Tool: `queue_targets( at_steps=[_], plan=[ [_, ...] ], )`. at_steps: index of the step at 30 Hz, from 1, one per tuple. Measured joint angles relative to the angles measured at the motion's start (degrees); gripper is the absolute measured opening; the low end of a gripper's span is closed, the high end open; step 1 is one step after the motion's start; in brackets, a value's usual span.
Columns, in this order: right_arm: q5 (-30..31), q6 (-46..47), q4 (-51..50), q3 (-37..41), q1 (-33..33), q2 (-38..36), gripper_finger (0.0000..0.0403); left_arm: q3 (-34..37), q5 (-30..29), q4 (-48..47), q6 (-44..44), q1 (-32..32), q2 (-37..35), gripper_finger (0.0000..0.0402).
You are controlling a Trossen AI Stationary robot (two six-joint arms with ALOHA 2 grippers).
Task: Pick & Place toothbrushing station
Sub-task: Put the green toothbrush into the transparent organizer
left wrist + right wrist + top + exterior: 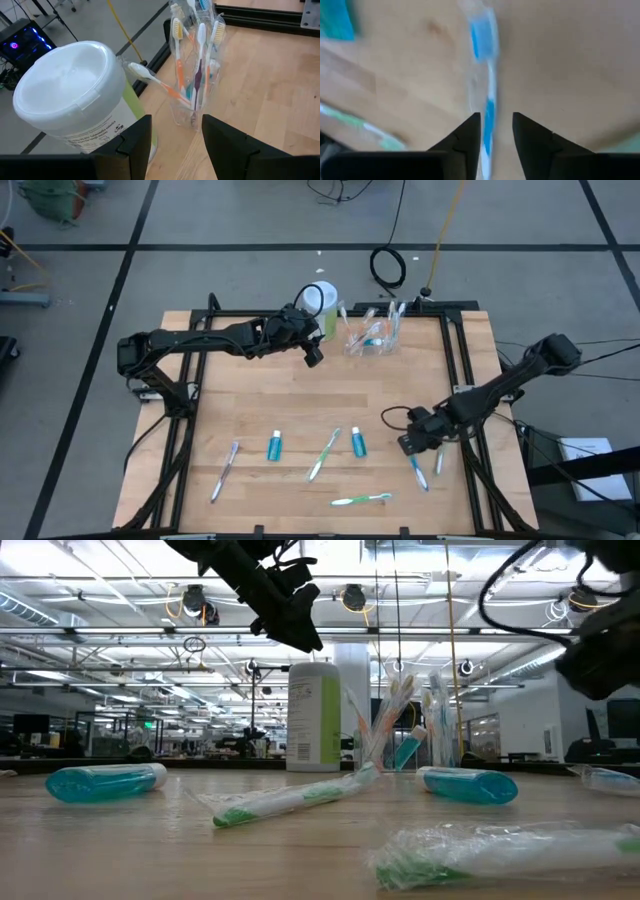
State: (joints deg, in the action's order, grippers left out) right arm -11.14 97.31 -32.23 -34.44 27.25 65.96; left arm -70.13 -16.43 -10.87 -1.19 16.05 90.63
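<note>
Up at the far edge of the wooden counter (300, 400) stands the clear toothbrush holder (368, 338), upright and already stuffed with several wrapped toothbrushes, just beside a white-lidded tub (320, 300) with a green label. The left claw (312, 356) hangs above the counter near the tub and the holder, its two dark fingers (135, 142) spread apart with nothing between them. The right claw (412, 444) is low over the near right part of the counter, its fingers (467, 135) parted a little on either side of a blue toothbrush (487, 100) that lies flat on the wood (straddled, as far as the wrist view shows, not clamped). Elsewhere on the near half lie two small blue tubes (274, 446), two green toothbrushes (324, 455) in clear wrap and a paler one (224, 471) towards the left.
</note>
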Motion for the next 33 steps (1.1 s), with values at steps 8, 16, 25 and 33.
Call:
queue_targets(
  at_steps=[8, 16, 25, 33],
  plan=[
    [-6.69, 15.66, -11.83, -0.04, 5.92, -6.26, 0.0132, 0.0, 0.0, 0.0, 0.0, -0.01, 0.0, 0.0177],
    [-6.88, 31.09, -19.97, 1.41, 12.24, -6.98, 0.0132, -0.01, -0.01, -0.68, -0.23, -0.13, 0.0, 0.0177],
    [-3.4, 35.12, -12.42, 9.68, 14.49, -6.95, 0.0132, -0.04, 7.98, -17.37, -5.32, 0.0, -7.78, 0.0177],
    [-2.6, 33.27, -12.36, 10.7, 14.39, -7.03, 0.0103, -0.04, 9.94, -19.1, -4.0, 0.04, -14.78, 0.0177]
  ],
)
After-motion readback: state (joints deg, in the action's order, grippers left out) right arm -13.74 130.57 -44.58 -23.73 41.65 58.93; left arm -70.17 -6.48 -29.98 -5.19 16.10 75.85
